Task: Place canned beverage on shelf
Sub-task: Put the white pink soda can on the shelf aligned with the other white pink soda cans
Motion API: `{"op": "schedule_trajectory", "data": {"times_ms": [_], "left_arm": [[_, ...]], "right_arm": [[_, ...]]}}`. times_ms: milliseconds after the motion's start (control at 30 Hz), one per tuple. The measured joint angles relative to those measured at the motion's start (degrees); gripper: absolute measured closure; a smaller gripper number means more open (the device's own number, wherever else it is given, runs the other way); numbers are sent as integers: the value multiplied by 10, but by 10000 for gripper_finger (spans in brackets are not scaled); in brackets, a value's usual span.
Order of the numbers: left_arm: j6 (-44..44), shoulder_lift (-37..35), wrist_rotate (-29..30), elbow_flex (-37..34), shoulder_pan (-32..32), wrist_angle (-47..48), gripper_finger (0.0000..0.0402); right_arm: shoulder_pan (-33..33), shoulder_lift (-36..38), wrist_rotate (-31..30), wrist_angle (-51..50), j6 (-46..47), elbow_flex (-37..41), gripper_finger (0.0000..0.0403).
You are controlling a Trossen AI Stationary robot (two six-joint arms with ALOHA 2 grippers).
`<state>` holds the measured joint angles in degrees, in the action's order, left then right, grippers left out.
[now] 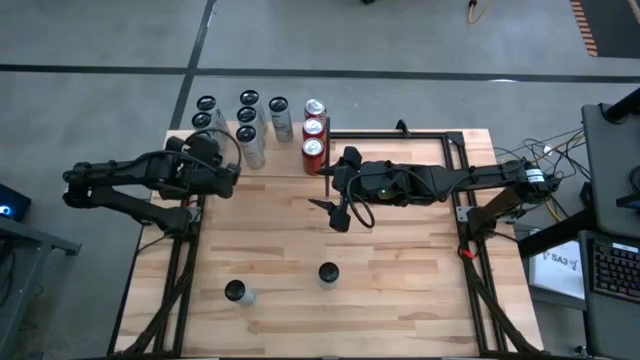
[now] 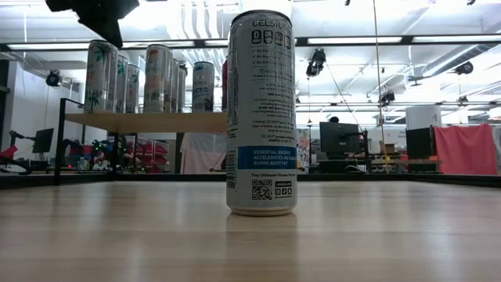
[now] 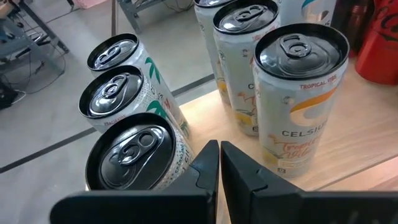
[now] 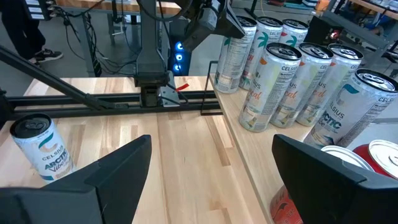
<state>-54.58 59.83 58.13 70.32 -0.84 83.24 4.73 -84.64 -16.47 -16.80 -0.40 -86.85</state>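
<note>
The shelf (image 1: 285, 162) stands at the table's far edge and carries several pale cans (image 1: 247, 116) and three red cans (image 1: 314, 128). Two more cans stand upright on the tabletop near its front edge, one on the left (image 1: 237, 291) and one (image 1: 328, 272) that fills the low view (image 2: 261, 110). My left gripper (image 3: 219, 163) is shut and hovers over the shelf's left group of cans (image 3: 134, 152). My right gripper (image 4: 211, 180) is open with nothing between its fingers. It is raised over mid-table, by the shelf's right end (image 4: 249, 143).
Black frame rails (image 1: 455, 150) run along the table's sides and back. A black post (image 4: 208, 87) marks the shelf's near corner. Bare wood (image 1: 400, 290) lies on the table's right half. Beyond the right edge sit a keyboard and cables (image 1: 610, 270).
</note>
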Motion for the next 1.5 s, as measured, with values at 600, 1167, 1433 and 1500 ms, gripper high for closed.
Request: {"op": "schedule_trajectory", "data": {"times_ms": [600,1167,1433,1500], "left_arm": [[-19,-3,5,2,6,25,402],[26,29,-174,109,14,26,402],[-14,52,-139,117,24,65,402],[-16,59,-126,117,28,68,402]], "right_arm": [[0,1,0,0,0,0,79],[0,1,0,-10,6,0,79],[4,1,1,-27,8,0,79],[4,1,1,-29,6,0,79]]}}
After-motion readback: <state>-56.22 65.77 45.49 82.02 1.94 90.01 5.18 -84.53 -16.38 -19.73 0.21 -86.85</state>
